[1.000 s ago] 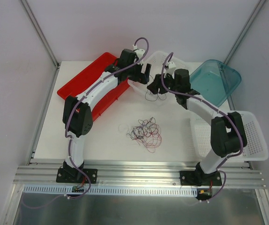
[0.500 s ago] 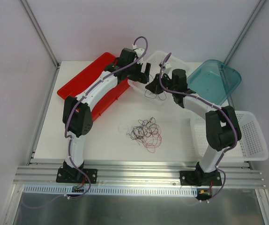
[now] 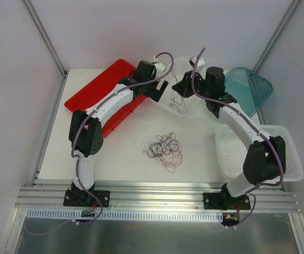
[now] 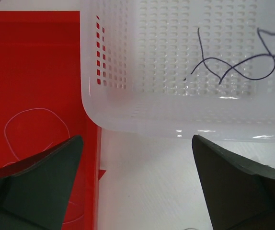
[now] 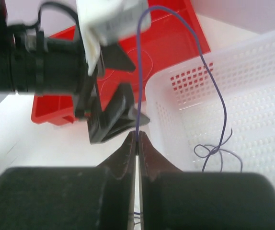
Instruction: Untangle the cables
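A tangle of thin purple, dark red and black cables [image 3: 164, 148] lies mid-table, with a whitish loop [image 3: 139, 144] just left of it. My right gripper [image 3: 175, 88] [image 5: 137, 137] is shut on a purple cable [image 5: 214, 91]. That cable rises from the fingertips, arcs over and drops into the white basket [image 5: 252, 81]; its strands [image 3: 181, 103] hang below the gripper. My left gripper [image 3: 161, 91] [image 4: 136, 140] stands open and empty at the basket's corner [image 4: 123, 112]. It faces the right gripper. Purple cable [image 4: 233, 72] shows inside the basket. A whitish loop [image 4: 34, 111] lies in the red tray [image 4: 32, 57].
The red tray [image 3: 96, 87] sits at the back left. A teal bin [image 3: 247, 90] stands at the back right. A second white basket [image 3: 284, 153] sits at the right edge, partly under the right arm. Frame rails run along the near edge.
My right gripper has shut on the purple cable and lifted it up and back, its elbow swinging right. My left gripper shifted slightly towards the near side and stayed open.
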{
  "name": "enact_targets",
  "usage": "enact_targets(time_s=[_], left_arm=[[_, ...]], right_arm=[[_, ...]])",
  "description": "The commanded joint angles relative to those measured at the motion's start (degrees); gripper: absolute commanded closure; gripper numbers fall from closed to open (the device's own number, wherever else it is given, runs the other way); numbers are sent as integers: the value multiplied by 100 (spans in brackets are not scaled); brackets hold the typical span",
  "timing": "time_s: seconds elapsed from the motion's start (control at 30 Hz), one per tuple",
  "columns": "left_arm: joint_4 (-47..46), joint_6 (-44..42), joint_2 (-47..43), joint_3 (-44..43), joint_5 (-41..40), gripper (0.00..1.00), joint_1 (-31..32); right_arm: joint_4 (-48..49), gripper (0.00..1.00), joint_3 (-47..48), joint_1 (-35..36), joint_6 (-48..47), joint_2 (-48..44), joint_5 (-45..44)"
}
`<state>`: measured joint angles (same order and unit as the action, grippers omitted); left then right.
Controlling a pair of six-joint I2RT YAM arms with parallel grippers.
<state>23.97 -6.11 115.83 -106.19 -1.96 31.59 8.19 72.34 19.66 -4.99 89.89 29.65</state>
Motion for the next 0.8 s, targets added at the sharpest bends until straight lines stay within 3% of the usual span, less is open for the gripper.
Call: enact_targets(time_s=[0.0,0.13,0.37,0.4,0.5,0.53,0.63,0.77], left_arm=[[38,-821,-517,186,-411,1,215],[38,-568,-877,467,-367,1,224],[29,602,-1905,1565,-42,1,233],[38,1089,-2037,1714,89,1,233],[29,1751,-2485,2373,491,1,312],[29,1840,-2660,2688,538,1,373],[38,1990,-3021,3358,486,1,672],[29,2464,-3487,4070,564,1,848]], right_arm=[[-352,99,465,-76,-221,-165,-275],[-607,99,947,-243,-90,194,-486],[-1108,98,1818,-481,261,1205,-1267],[-1178,97,2080,-489,306,1502,-1364],[-1468,78,2503,-489,455,1891,-1584],[-1599,60,2548,-498,473,1910,-1611],[-1671,39,2383,-498,612,1622,-1646],[-2013,27,1970,-455,658,980,-1620]])
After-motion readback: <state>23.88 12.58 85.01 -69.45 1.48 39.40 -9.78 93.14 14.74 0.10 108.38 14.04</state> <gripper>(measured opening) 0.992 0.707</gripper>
